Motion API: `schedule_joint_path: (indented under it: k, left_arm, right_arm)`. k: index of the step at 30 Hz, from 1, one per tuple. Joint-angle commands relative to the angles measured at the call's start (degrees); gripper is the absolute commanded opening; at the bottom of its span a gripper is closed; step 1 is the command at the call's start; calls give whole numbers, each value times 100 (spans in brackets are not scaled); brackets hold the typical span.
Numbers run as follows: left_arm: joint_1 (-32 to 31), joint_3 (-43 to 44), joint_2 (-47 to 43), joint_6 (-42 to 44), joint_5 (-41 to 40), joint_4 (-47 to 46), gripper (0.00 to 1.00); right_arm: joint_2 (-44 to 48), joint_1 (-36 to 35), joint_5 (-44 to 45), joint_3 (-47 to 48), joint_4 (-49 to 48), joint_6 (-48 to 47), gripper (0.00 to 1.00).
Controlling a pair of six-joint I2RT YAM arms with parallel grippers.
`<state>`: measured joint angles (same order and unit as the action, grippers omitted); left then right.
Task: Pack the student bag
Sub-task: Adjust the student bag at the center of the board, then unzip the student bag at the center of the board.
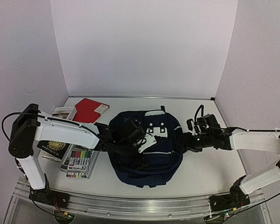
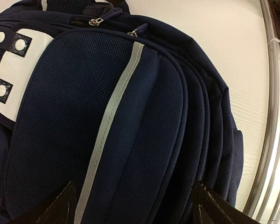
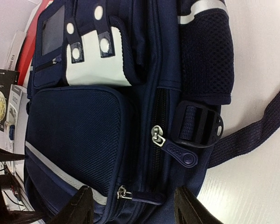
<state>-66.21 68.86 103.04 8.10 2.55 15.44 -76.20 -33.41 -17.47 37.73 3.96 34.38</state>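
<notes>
Your left gripper stands wide open above the front pocket of the large navy blue fabric backpack. Its two dark fingertips sit far apart at the bottom of the left wrist view, and a grey reflective stripe runs up between them. Nothing is clamped.

Your right gripper is partly open at the backpack's side and has hold of nothing. A small silver zipper slider lies between its fingertips. Higher in the right wrist view, a second silver slider with a navy rubber pull tab sits just beside a black plastic strap buckle.

The backpack lies flat in the middle of the white tabletop, between the two arms, with its white snap panel facing up. Plain pale walls close in the far side and both flanks, and a metal rail runs along the bottom of the overhead view.

At the left of that view lie a red book, a black book with a gold emblem and a clear pack of coloured markers. The lettering on the covers and the pack is too small to read.
</notes>
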Motion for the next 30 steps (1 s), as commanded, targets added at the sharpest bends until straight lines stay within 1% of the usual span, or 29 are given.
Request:
schedule_joint_path:
  k: [1,4,6,10,12,15,17,18,24,30]
  left_arm:
    - [-103,-21,82,177,-190,-301,85]
    - [-119,-42,202,184,-659,-409,84]
    - [-119,-53,268,187,-910,-496,77]
    - [-122,-60,394,247,-1283,-611,50]
    - [-124,-49,429,263,-1387,-613,38]
    - [-124,-80,381,248,-1528,-679,15]
    - [-125,-130,246,220,-1617,-754,5]
    - [-122,-155,138,204,-1669,-797,1]
    - [-107,-358,-781,245,-1691,-936,0]
    - [53,-342,-1240,116,-1679,-580,0]
  right_arm:
    - [199,47,-74,-34,-207,42,56]
    - [211,62,-103,-20,-227,47,56]
    - [211,62,-122,-16,-226,36,56]
    - [211,63,-209,1,-223,-96,57]
    - [208,63,-293,28,-233,-212,57]
    - [181,61,-522,84,-253,-395,58]
    - [157,62,-682,104,-305,-501,59]
    - [143,59,-769,118,-333,-541,60]
    - [86,61,-1148,304,-537,-834,64]
    - [-113,62,-1389,741,-601,-1228,57]
